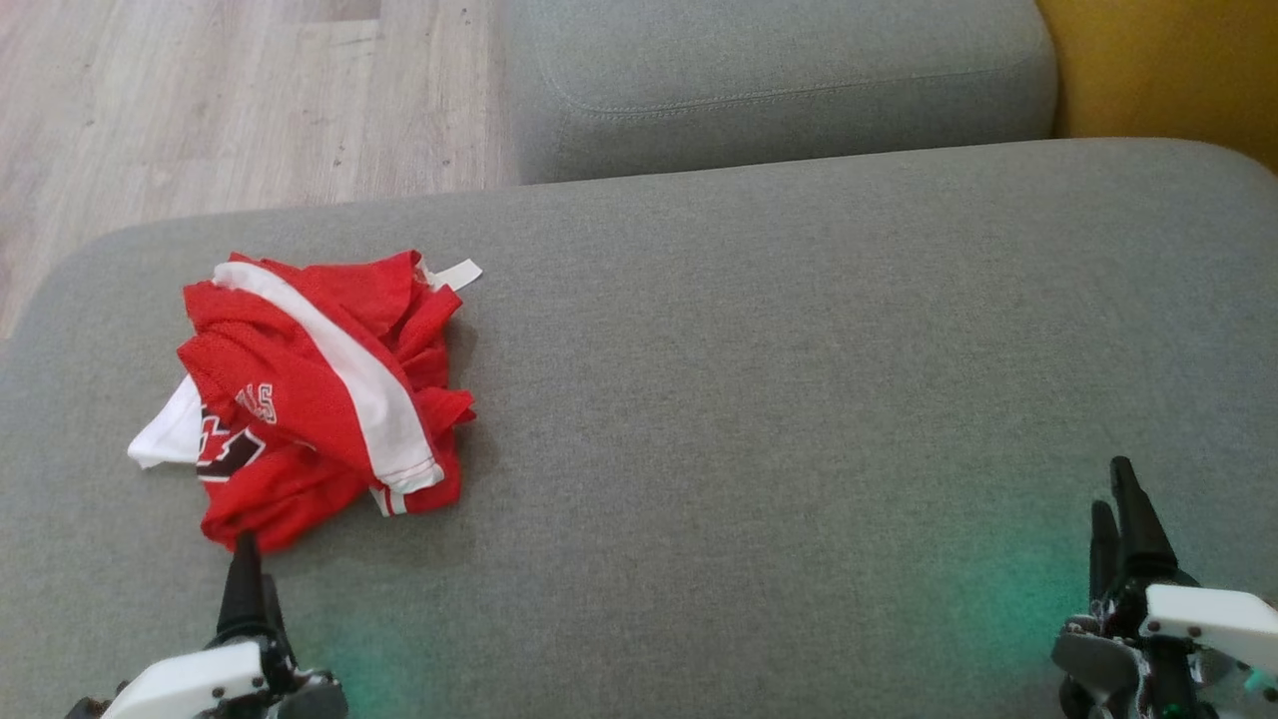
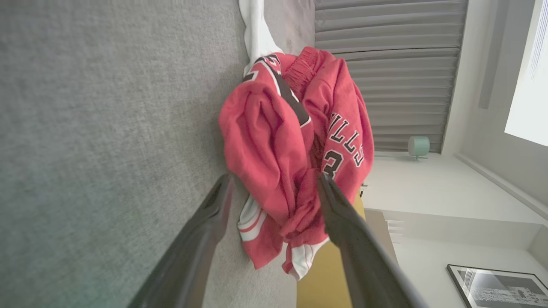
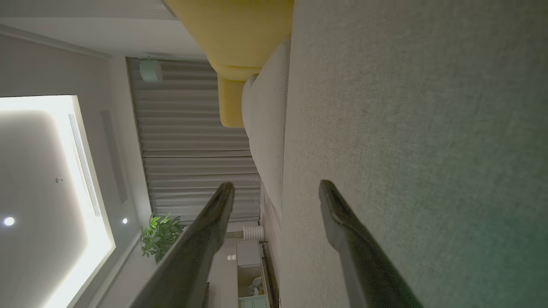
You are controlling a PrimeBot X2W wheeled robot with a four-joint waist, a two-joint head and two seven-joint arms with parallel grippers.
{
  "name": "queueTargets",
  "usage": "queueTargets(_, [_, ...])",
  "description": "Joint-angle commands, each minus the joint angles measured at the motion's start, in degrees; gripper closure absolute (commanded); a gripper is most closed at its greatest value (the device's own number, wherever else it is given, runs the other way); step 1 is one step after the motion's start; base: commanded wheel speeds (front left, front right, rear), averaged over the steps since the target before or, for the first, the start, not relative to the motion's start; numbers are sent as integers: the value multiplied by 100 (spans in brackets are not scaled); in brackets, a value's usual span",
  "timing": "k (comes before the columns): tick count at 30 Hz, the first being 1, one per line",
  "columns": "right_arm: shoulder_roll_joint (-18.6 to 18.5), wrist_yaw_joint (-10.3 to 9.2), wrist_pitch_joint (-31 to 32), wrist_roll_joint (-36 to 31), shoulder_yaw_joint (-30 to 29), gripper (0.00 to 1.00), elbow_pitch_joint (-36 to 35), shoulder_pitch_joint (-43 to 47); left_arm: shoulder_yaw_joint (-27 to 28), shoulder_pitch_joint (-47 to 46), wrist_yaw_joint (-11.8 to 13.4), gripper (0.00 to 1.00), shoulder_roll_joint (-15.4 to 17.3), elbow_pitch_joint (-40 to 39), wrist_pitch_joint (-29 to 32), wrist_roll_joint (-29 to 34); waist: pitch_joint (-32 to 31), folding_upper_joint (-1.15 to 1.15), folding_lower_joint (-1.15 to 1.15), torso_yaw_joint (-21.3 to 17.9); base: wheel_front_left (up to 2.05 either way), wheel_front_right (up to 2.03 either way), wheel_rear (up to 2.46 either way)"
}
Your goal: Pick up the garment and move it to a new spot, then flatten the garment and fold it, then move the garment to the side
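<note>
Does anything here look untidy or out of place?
The red garment lies crumpled in a heap on the grey cushion, with a white tag sticking out at its far edge. The left gripper is open at its near edge; the right gripper is open over bare cushion.

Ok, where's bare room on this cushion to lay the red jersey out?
The wide bare stretch of the grey fabric seat cushion between the crumpled red-and-white jersey and the right gripper is free. Crowded at the cushion's left end, where the jersey lies with the left gripper at its edge.
</note>
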Motion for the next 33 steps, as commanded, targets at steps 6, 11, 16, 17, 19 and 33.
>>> queueTargets(6, [-28, -1, -154, -537, -36, 0, -291, -242, 93, -263, -1, 0, 32, -243, -134, 333, -6, 0, 0, 11, 0, 0, 0])
queueTargets(11, [-29, -1, -239, -1084, -54, 0, -396, -265, 173, -298, 56, 0, 33, -379, -219, 679, -3, 0, 0, 14, 0, 0, 0])
queueTargets(16, [-31, -1, -323, -1697, -21, 0, -549, -273, 137, -316, 203, 0, 35, -609, -303, 1150, 6, 0, 0, 16, 0, 0, 0])
queueTargets(17, [-31, -1, -340, -1819, -12, 0, -582, -275, 118, -318, 240, 0, 35, -662, -320, 1250, 8, 0, 0, 17, 0, 0, 0])
queueTargets(19, [-32, -1, -374, -2052, 17, 0, -661, -278, 67, -320, 314, 0, 36, -766, -354, 1450, 13, 0, 0, 20, 0, 0, 0])
queueTargets(33, [-36, -2, -611, -3795, 368, 0, -1149, -266, -426, -402, 579, 0, 41, -1258, -592, 3004, 70, 0, 0, 43, 0, 0, 0])
